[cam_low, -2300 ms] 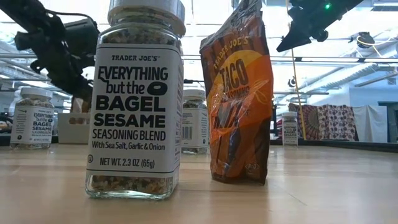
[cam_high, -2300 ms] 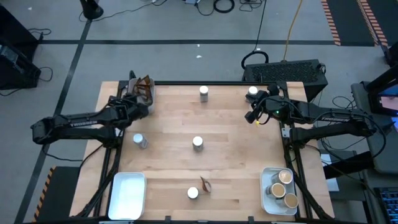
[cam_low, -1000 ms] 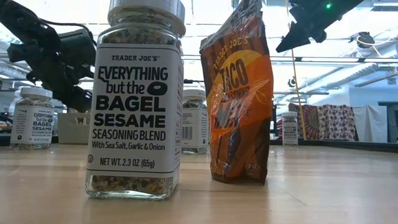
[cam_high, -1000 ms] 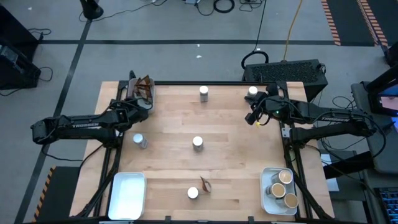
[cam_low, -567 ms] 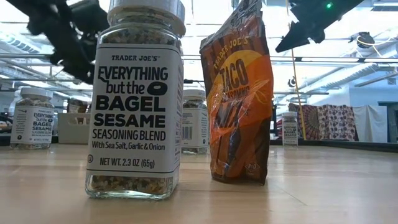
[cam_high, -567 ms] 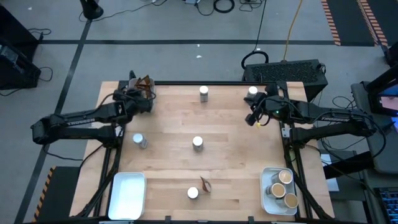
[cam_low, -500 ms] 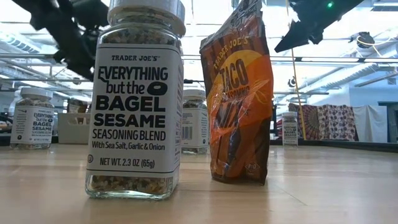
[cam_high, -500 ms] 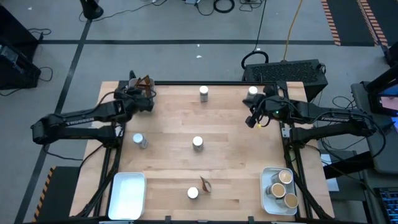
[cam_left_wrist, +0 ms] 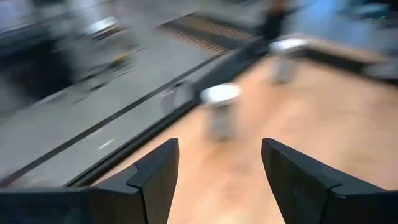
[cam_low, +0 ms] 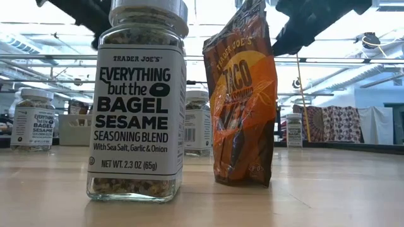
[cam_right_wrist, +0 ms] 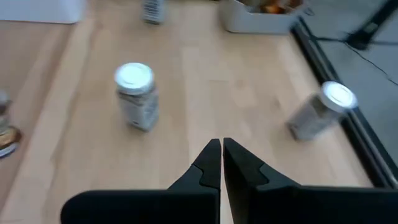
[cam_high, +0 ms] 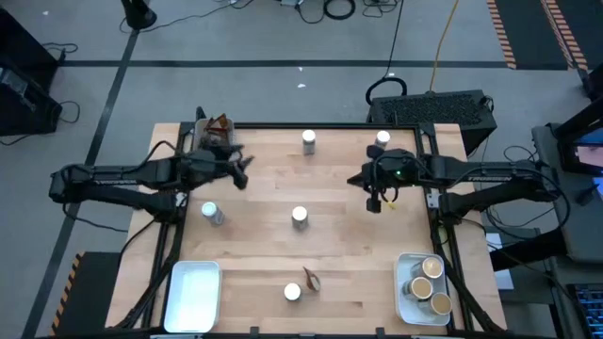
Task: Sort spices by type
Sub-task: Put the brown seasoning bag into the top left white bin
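Several white-lidded spice jars stand on the wooden table [cam_high: 349, 254]: two along the far edge [cam_high: 308, 141] [cam_high: 382, 139], one mid-table [cam_high: 300, 217], one at the left [cam_high: 211, 213], one near the front [cam_high: 292, 292]. Beside that front jar stands a dark sachet [cam_high: 310, 279]. More sachets [cam_high: 219, 127] lie in the far-left tray. Tan-lidded jars [cam_high: 426, 282] fill the near-right tray. My left gripper [cam_high: 243, 171] hovers open right of the sachet tray, nothing between its fingers [cam_left_wrist: 217, 146]. My right gripper [cam_high: 374, 200] is shut and empty [cam_right_wrist: 219, 146], above the table's right half.
An empty white tray [cam_high: 193, 297] sits at the near-left corner. Bare wood lies between the mid-table jar and my right gripper. In the low view the front jar [cam_low: 139, 101] and the sachet [cam_low: 243, 94] fill the foreground, with both arms overhead.
My left gripper has risen from the far-left tray and swung toward the table's right, out over the wood. My right gripper has moved toward the table's left and near edges, away from the far-right jar. The jars and sachets have stayed in place.
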